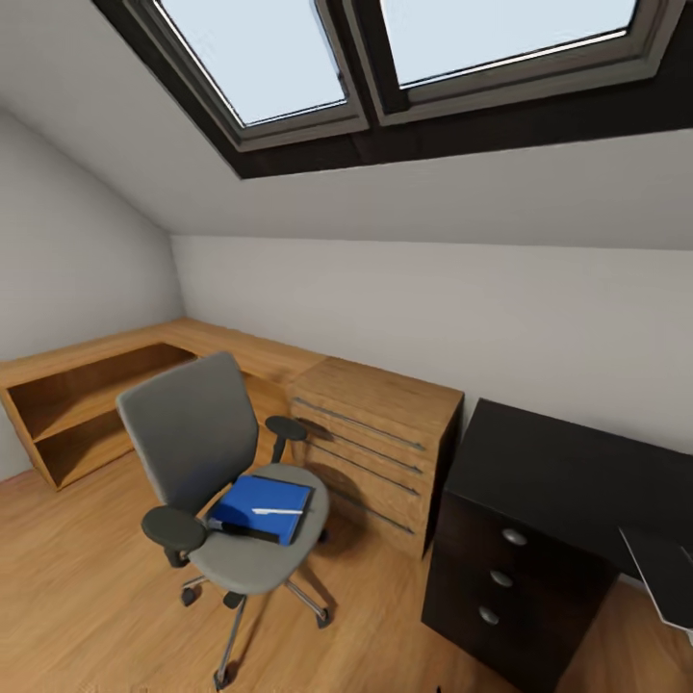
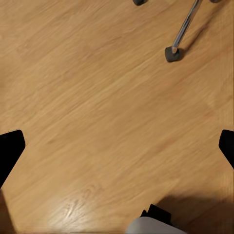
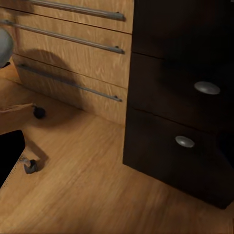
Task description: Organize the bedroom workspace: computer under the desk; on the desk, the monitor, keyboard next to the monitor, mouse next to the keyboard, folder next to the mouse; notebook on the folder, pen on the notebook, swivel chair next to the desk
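An attic bedroom with a sloped white ceiling and two skylights (image 1: 385, 58) at twelve o'clock in the head view, both cut off by the top edge. A wooden floor (image 1: 77, 597) runs across the lower half.

At nine o'clock, a long light wooden low cabinet (image 1: 87, 404) with open shelves bends along the far wall. It meets a wooden drawer chest (image 1: 375, 448) with long metal bar handles near the centre.

At four o'clock stands the desk (image 1: 539, 481), its black surface cut off by the right edge. Three dark drawers with round silver knobs face forward. A dark flat thing (image 1: 664, 568) juts in at the right edge over the desk; too little shows to say what it is.

At seven o'clock, well apart from the desk, sits the swivel chair (image 1: 192, 433), grey with black armrests, its chrome base on the floor. The blue folder (image 1: 255, 505) lies flat on its seat, with a thin pale stick-shaped item (image 1: 279, 510) on top, too small to identify.

In the left wrist view, two dark tips of the left gripper (image 2: 117, 146) sit at opposite edges over bare floor, so the jaws stand wide apart and empty; a chrome chair leg and caster (image 2: 174, 52) show beyond.

In the right wrist view, one dark tip of the right gripper (image 3: 9, 153) shows at the edge; I cannot tell how its jaws stand.
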